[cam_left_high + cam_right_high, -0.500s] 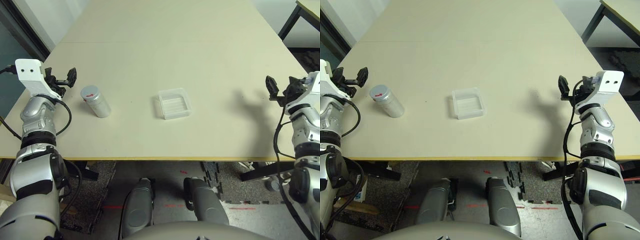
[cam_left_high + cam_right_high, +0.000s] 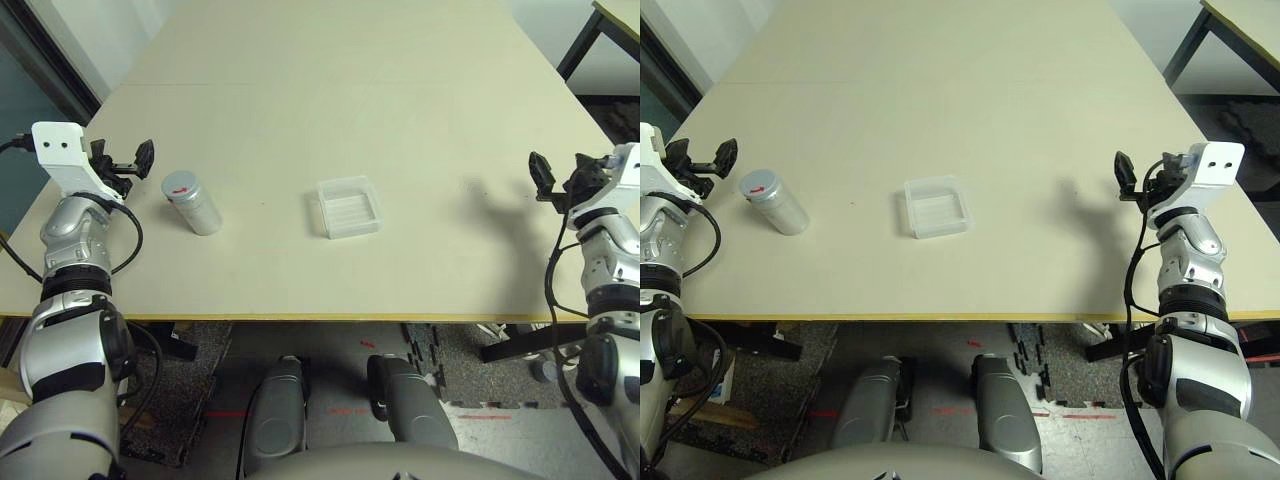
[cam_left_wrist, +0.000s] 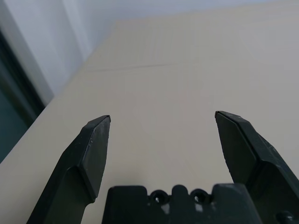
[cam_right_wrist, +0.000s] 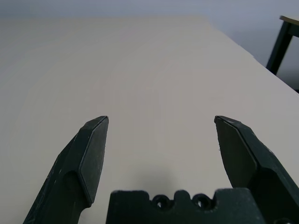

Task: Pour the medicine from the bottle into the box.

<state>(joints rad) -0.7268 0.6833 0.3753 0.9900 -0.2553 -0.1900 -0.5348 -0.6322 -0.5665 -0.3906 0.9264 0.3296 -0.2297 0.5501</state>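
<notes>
Silvery bottle (image 2: 197, 210) near left fingers (image 3: 96, 158), untouched; clear box (image 2: 349, 208) between both arms' fingers; all spread.

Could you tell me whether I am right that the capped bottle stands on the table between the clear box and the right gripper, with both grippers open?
Not quite: the left eye view shows the capped bottle on the table between the left gripper and the clear box. Both grippers are indeed open.
</notes>
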